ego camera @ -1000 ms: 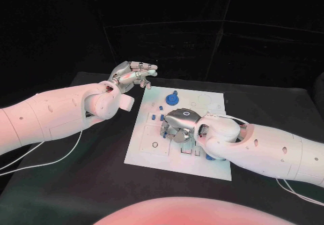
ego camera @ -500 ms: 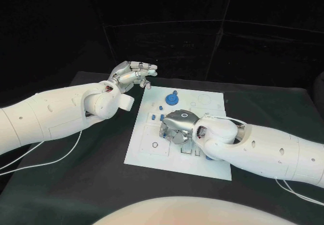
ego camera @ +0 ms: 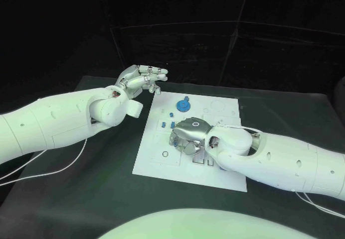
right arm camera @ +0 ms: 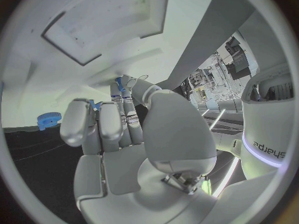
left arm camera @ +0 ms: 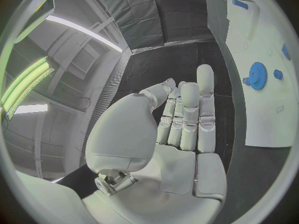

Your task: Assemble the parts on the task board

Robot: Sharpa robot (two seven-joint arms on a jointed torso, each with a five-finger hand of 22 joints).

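Observation:
The white task board [ego camera: 149, 164] lies in the middle of the black table. A blue gear [ego camera: 184, 105] stands on its far part, with small blue parts [ego camera: 172, 123] just nearer. My right hand [ego camera: 188, 135] is curled down over the board's middle, hiding what lies under it. In the right wrist view, a small blue part [right arm camera: 117, 81] sits between the thumb and a fingertip, and the gear [right arm camera: 49, 118] shows beyond the fingers. My left hand [ego camera: 144, 77] hovers off the board's far left corner, holding nothing, with its fingers [left arm camera: 187, 114] side by side. The gear [left arm camera: 257, 75] stands on the board [left arm camera: 264, 119] beside it.
Black table surface surrounds the board on all sides. White cables [ego camera: 43, 174] trail from my left arm across the table's left side. A cable [ego camera: 316, 206] also runs under my right arm near the right edge.
My right hand has settled slightly nearer and lower over the board's middle. The left hand has not moved.

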